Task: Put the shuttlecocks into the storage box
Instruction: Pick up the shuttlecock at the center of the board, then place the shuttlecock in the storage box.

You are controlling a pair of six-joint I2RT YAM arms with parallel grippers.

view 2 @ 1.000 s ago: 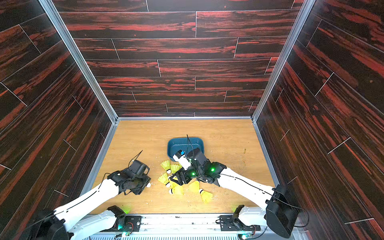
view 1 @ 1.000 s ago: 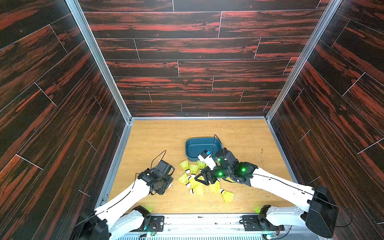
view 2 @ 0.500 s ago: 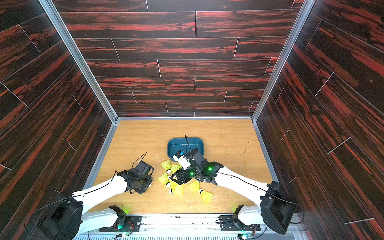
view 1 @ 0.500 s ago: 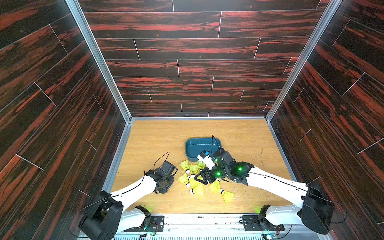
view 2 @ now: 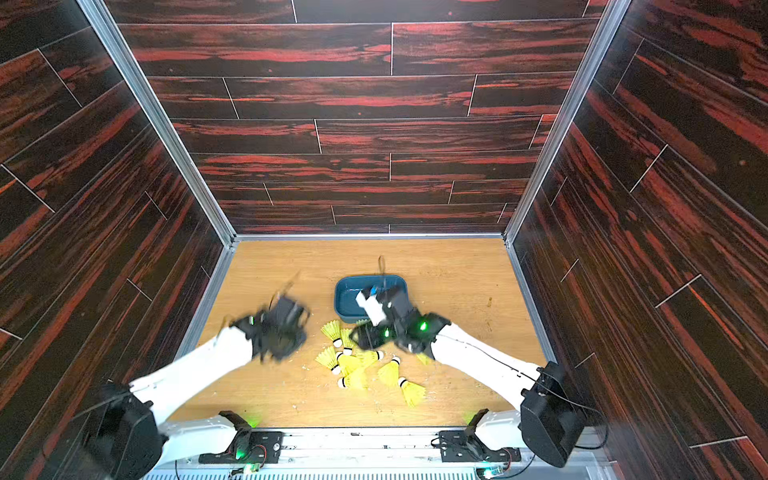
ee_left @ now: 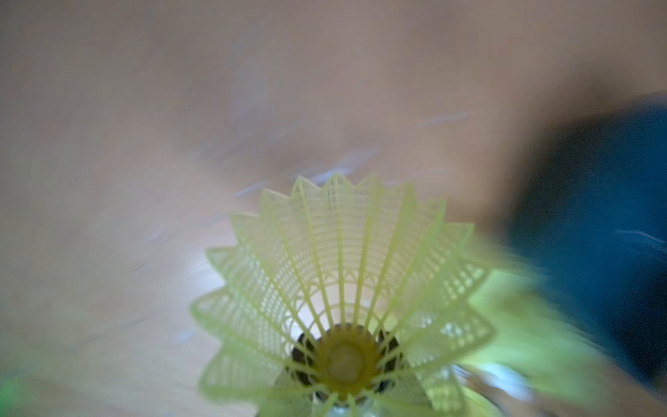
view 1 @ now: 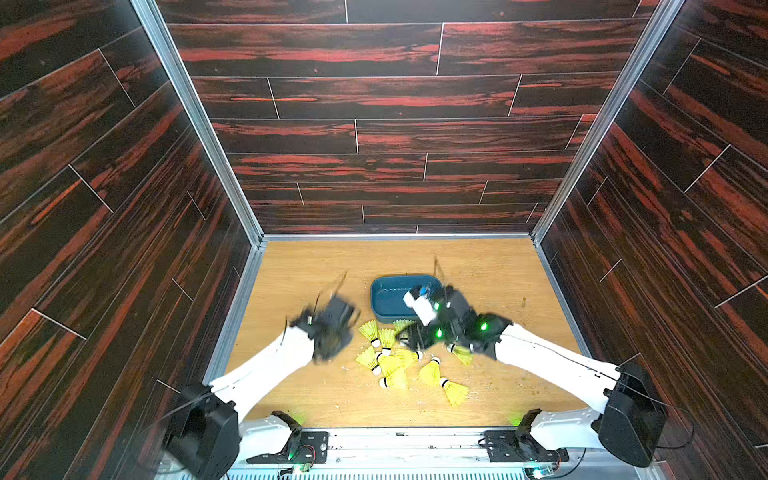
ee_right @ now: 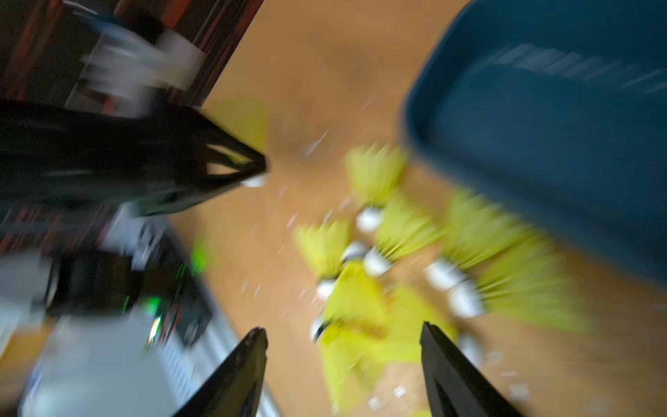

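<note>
While left pincer (ee_right: 258,169) grips one shuttlecock (ee_left: 343,281) — skirt outward, storage box (ee_left: 595,216) near

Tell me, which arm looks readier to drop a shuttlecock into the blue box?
Left. The left tool is shut on a shuttlecock, whose skirt fills the left wrist view, and the storage box is close by. The right tool hangs open and empty over the pile, so it probably must grasp first.

One box (view 1: 384,299). Roughly ten shuttlecocks (view 1: 388,363) on the table (view 1: 316,270), overlapping; one more shuttlecock (ee_left: 343,281) in the left wrist view.
</note>
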